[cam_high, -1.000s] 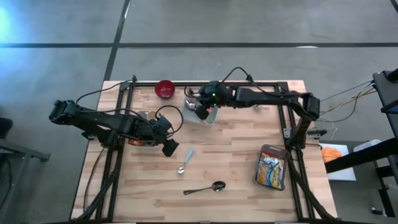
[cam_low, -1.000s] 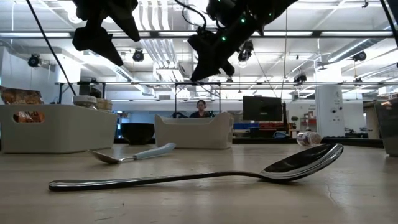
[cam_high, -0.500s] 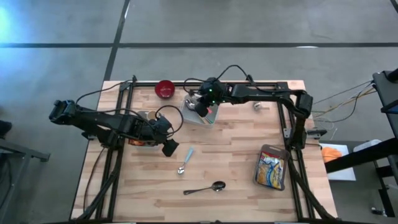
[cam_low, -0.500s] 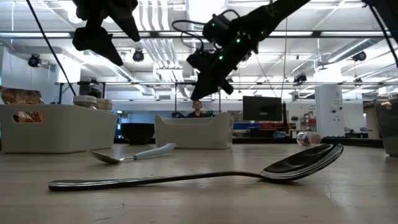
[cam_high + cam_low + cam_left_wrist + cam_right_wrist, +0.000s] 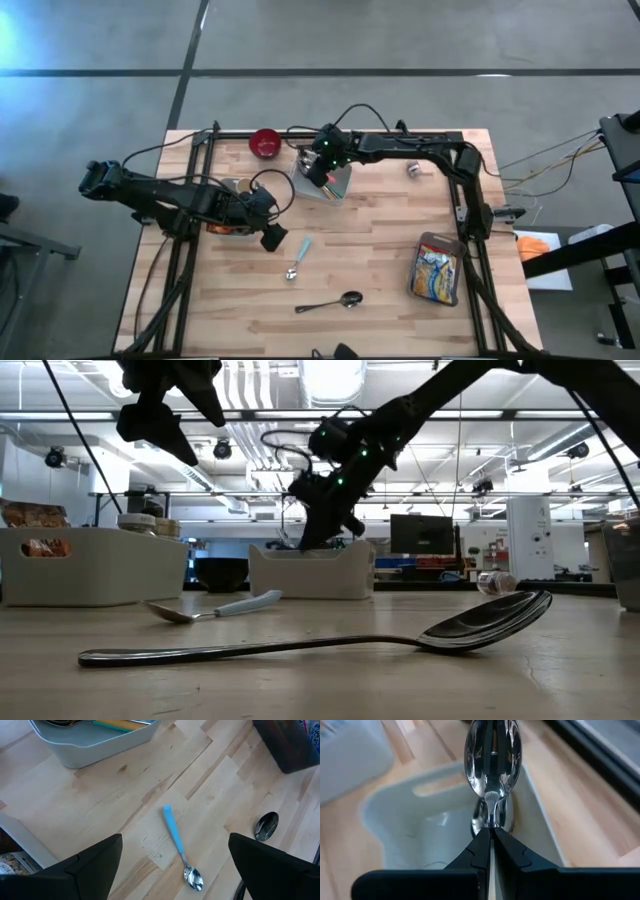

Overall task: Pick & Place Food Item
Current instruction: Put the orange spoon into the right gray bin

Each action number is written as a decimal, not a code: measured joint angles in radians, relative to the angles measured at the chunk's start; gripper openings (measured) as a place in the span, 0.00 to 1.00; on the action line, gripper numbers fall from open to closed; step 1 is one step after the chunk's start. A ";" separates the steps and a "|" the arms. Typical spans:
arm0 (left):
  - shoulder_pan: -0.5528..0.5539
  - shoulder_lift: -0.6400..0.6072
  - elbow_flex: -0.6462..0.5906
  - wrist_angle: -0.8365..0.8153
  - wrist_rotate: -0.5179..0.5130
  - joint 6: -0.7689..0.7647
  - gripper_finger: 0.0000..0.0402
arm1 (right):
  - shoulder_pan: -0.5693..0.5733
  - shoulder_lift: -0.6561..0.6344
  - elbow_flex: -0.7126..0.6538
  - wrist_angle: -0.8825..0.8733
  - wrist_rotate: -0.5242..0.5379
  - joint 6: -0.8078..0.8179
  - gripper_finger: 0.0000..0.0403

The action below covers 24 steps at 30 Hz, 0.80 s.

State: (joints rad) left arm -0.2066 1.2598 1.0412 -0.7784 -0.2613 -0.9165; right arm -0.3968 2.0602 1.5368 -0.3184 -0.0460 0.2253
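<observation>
I am holding my right gripper (image 5: 491,837), pinching a metal spoon (image 5: 492,750), over the white bin (image 5: 385,820) upper-centre, release still pending.

You are looking at a robotics lab in a large open-plan hall. The butcher-block table (image 5: 380,240) stands on a polished concrete floor (image 5: 400,40). Behind it, the low view shows fluorescent ceiling strips (image 5: 560,415), exposed ducting (image 5: 245,390), a monitor (image 5: 420,533), and distant workbenches.
</observation>
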 joint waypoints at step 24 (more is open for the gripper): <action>0.000 0.000 0.000 0.000 0.000 0.000 0.93 | -0.003 0.100 0.014 -0.051 -0.038 0.037 0.03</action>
State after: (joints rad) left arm -0.2066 1.2602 1.0412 -0.7784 -0.2611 -0.9165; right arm -0.3996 2.1605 1.5509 -0.3695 -0.0841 0.2621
